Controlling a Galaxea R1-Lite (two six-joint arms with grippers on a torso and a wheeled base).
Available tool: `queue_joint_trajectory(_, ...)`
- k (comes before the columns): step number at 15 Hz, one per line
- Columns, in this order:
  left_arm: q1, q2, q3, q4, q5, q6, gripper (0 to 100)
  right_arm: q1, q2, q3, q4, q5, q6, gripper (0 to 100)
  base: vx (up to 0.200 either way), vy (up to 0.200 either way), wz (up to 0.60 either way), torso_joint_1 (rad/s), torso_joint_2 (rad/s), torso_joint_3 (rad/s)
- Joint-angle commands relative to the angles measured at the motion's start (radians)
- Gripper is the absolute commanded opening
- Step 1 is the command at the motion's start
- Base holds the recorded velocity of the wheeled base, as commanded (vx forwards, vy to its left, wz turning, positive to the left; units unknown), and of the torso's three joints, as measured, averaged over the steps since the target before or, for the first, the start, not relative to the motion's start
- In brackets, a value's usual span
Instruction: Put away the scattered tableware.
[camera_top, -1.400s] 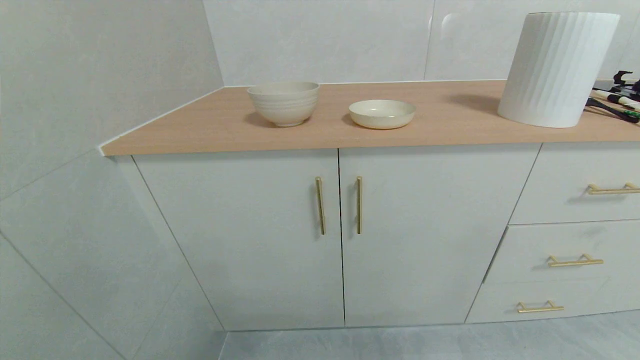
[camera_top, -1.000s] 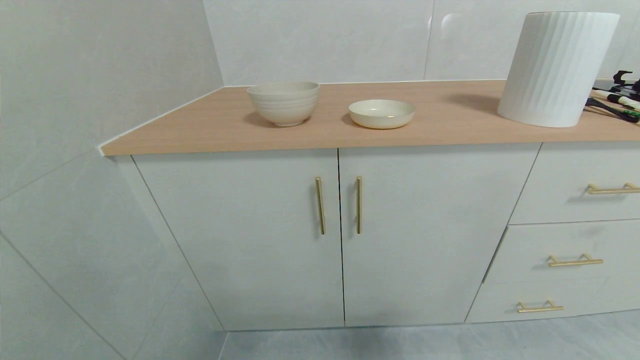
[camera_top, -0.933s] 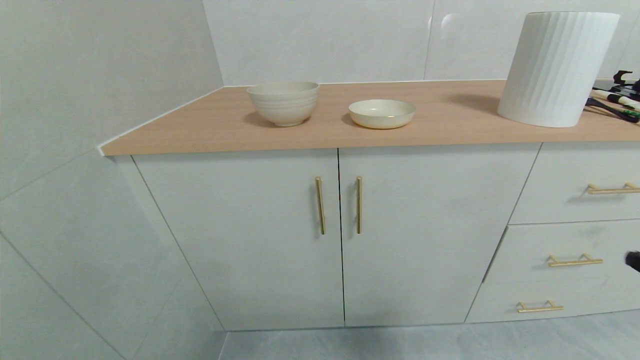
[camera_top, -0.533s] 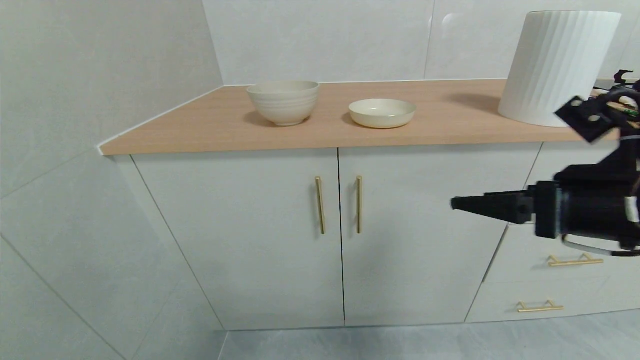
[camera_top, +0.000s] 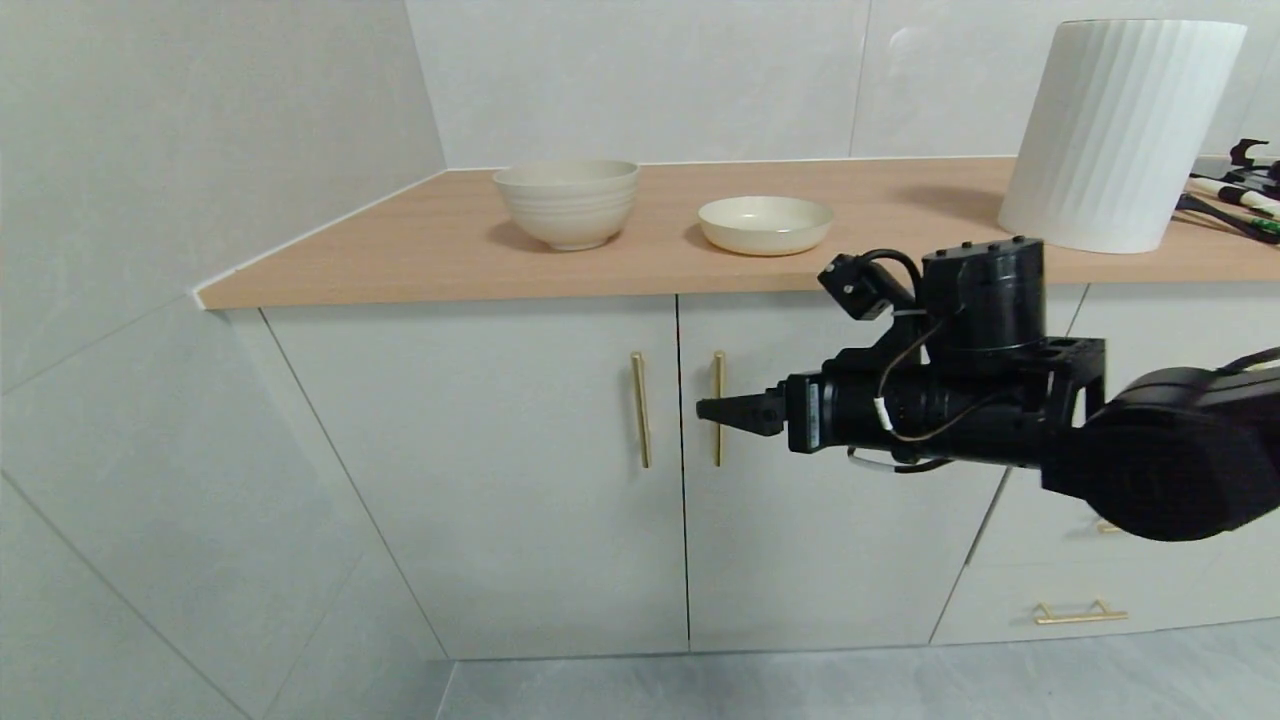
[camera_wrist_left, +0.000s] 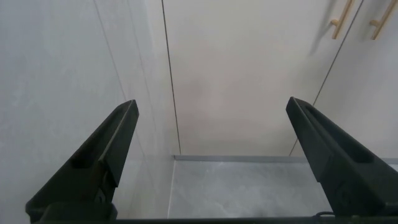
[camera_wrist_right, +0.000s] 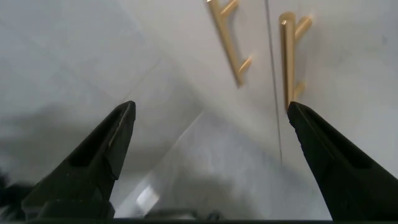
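A ribbed beige bowl (camera_top: 566, 203) and a shallow cream dish (camera_top: 765, 223) sit on the wooden countertop (camera_top: 400, 260), above a closed two-door cabinet. My right gripper (camera_top: 712, 409) is in front of the doors, its tip level with the right door's gold handle (camera_top: 718, 375) and just beside it. In the right wrist view the right gripper (camera_wrist_right: 210, 109) is open and holds nothing, with both gold handles (camera_wrist_right: 289, 59) ahead of it. My left gripper (camera_wrist_left: 211, 102) is open and holds nothing, low down, facing the foot of the left door and the floor.
A tall white ribbed cylinder (camera_top: 1120, 130) stands at the counter's right, with tools (camera_top: 1235, 195) beyond it. Drawers with gold handles (camera_top: 1080, 612) sit right of the doors. A tiled wall (camera_top: 150, 300) closes off the left side.
My right arm came into view from the right and swept left across the drawers to the right door's handle. Bowl and dish have not moved.
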Motion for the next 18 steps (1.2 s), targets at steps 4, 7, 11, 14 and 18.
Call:
queue_joint_trajectory(4,0.0,0.0,0.0,0.0,0.001,0.001,100,0.001,0.179,0.002,-0.184,-0.027,0.023,100,0.0,0.0,0.0,0.0,0.0,0.0)
queue_joint_trajectory(7,0.0,0.0,0.0,0.0,0.001,0.001,100,-0.004,0.239,-0.015,-0.272,-0.068,0.032,100,0.0,0.0,0.0,0.0,0.0,0.0)
queue_joint_trajectory(11,0.0,0.0,0.0,0.0,0.001,-0.001,100,-0.016,0.303,-0.055,-0.379,-0.068,0.091,100,0.0,0.0,0.0,0.0,0.0,0.0)
queue_joint_trajectory(14,0.0,0.0,0.0,0.0,0.001,0.001,100,-0.019,0.336,-0.091,-0.385,-0.068,0.103,100,0.0,0.0,0.0,0.0,0.0,0.0)
queue_joint_trajectory(18,0.0,0.0,0.0,0.0,0.001,0.001,100,-0.018,0.348,-0.087,-0.462,-0.059,0.147,100,0.0,0.0,0.0,0.0,0.0,0.0)
